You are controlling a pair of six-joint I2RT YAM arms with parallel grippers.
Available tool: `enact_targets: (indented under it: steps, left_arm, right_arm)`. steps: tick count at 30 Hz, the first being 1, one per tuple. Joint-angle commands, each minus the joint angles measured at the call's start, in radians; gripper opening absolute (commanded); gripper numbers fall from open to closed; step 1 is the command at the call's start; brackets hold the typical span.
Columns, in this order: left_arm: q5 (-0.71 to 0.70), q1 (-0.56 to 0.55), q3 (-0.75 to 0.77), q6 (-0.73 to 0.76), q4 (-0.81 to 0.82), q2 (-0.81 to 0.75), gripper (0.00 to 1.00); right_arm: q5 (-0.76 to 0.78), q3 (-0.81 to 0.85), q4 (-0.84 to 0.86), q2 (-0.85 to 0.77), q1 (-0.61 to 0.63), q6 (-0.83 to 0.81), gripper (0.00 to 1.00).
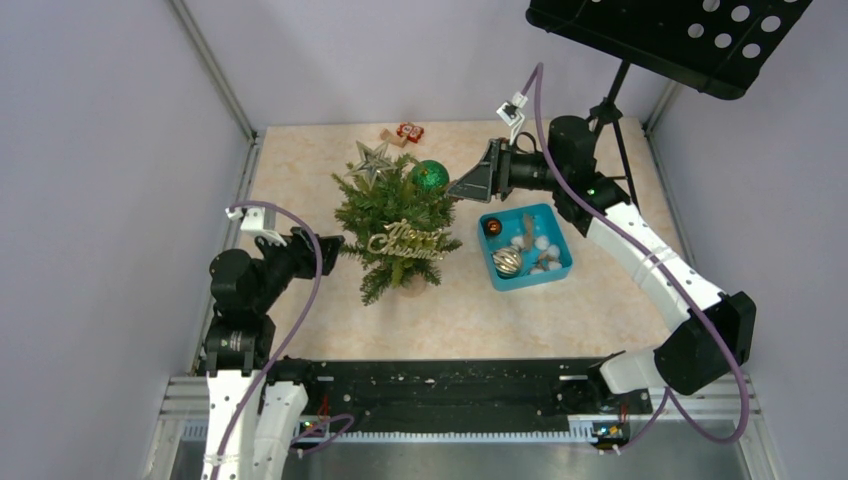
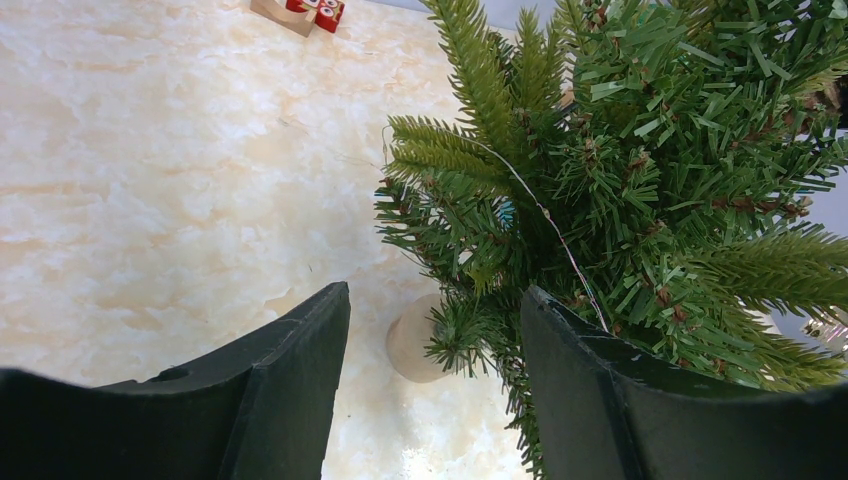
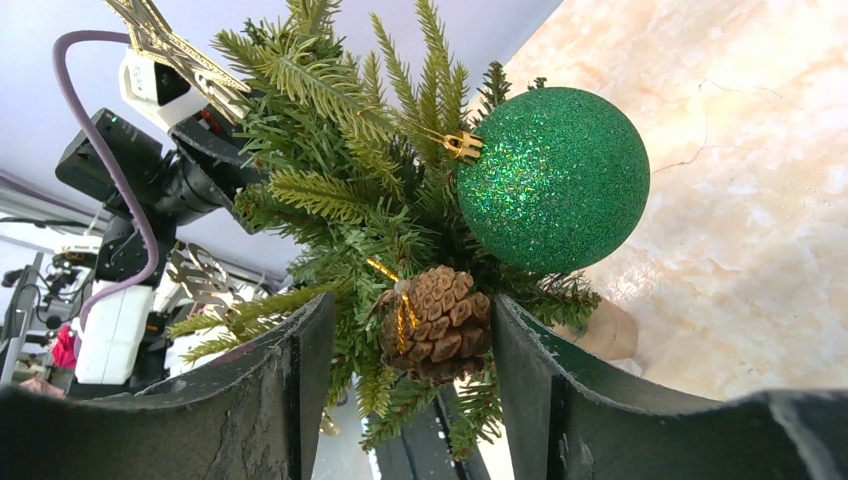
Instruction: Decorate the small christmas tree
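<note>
The small christmas tree [image 1: 400, 215] stands mid-table with a silver star [image 1: 372, 160], a green glitter ball [image 1: 430, 176] and a gold "Merry Christmas" sign [image 1: 405, 241]. My right gripper [image 3: 412, 300] is open at the tree's [image 3: 340, 180] upper right side. A pine cone [image 3: 436, 322] on a gold loop hangs from a branch between its fingers, under the green ball [image 3: 552, 180]. My left gripper [image 2: 435, 290] is open at the tree's [image 2: 640, 170] lower left. Its right finger is pushed into the branches, and the pale trunk base [image 2: 412, 345] shows between the fingers.
A blue tray [image 1: 534, 281] with several loose ornaments sits right of the tree, beneath the right arm. A red gift ornament [image 1: 409, 131] lies at the far edge. A black music stand [image 1: 670, 30] rises at the back right. Grey walls enclose the table.
</note>
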Motion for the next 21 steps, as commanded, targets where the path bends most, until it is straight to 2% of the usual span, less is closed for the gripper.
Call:
enact_targets:
  steps: [1, 4, 6, 11, 12, 15, 21]
  left_arm:
    - [0.007, 0.005, 0.009, 0.007, 0.055, 0.002, 0.68]
    - [0.004, 0.006, 0.011, 0.01, 0.054, 0.0, 0.68]
    - [0.003, 0.005, 0.011, 0.01, 0.052, -0.001, 0.68]
    - [0.003, 0.006, 0.009, 0.013, 0.051, 0.0, 0.68]
    - [0.002, 0.005, 0.01, 0.015, 0.051, 0.0, 0.68]
    - [0.002, 0.005, 0.009, 0.016, 0.053, 0.0, 0.68]
    - [0.0, 0.005, 0.014, 0.026, 0.046, -0.006, 0.68]
  right_arm:
    - [-0.012, -0.001, 0.044, -0.028, 0.009, 0.002, 0.58]
    - [-0.002, 0.001, 0.044, -0.026, 0.01, 0.005, 0.57]
    - [0.004, 0.0, 0.045, -0.025, 0.009, 0.007, 0.53]
    - [0.009, -0.008, 0.046, -0.023, 0.01, 0.015, 0.25]
    - [0.014, -0.008, 0.044, -0.022, 0.01, 0.017, 0.22]
    - [0.061, 0.001, -0.005, -0.028, 0.008, -0.006, 0.24]
    - [0.331, 0.05, -0.258, -0.034, -0.009, -0.124, 0.33]
